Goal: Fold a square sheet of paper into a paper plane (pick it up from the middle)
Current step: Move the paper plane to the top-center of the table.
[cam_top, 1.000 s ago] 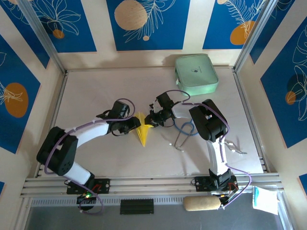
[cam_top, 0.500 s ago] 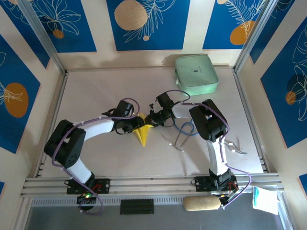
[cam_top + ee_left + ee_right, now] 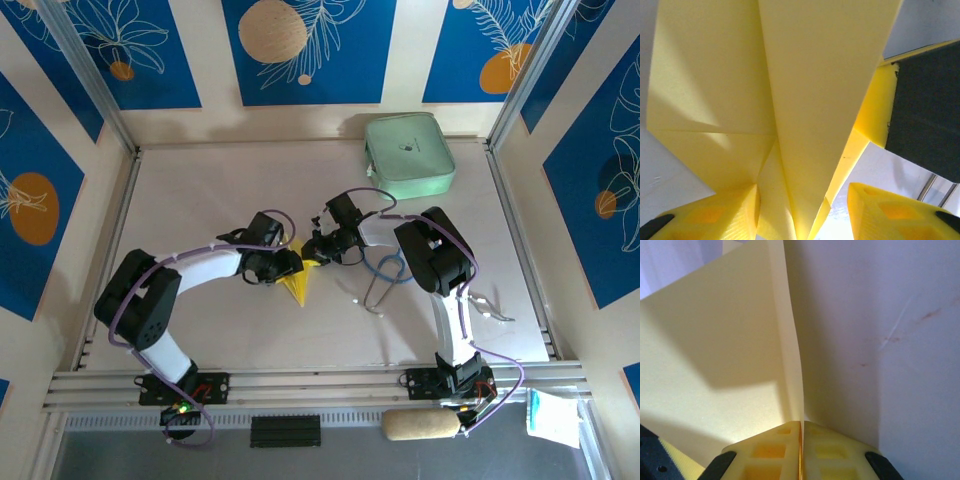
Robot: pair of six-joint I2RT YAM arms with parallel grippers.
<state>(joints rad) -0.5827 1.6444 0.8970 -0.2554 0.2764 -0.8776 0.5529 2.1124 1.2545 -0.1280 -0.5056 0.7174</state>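
My right gripper (image 3: 801, 426) has its fingertips pressed together on an edge of the paper plane (image 3: 715, 365), with the thin yellow sheet caught in the seam between them. My left gripper (image 3: 802, 212) has its jaws spread, one yellow finger (image 3: 715, 215) on each side of the plane's centre ridge. The ridge runs down between them, and a bright gap shows beside the other finger, so nothing is pinched there.

From above, the plane lies near the middle of the table (image 3: 200, 190), a narrow yellow dart with its point toward the near edge. My two grippers meet over its wide far end, the left coming in from the left and the right from the right.

Just to the right of my right arm's wrist, a blue looped stethoscope (image 3: 388, 268) rests on the surface. A mint-green case (image 3: 408, 153) sits flat in the far right corner, well apart from the plane.

The tabletop is pale and matte, and my right wrist camera shows a faint scratch and a small brownish mark on it. Cream walls close in three sides, hung with blue panels (image 3: 300, 50) that carry white leaf drawings and orange discs. Aluminium rails (image 3: 320, 380) run along the near edge by my bases.
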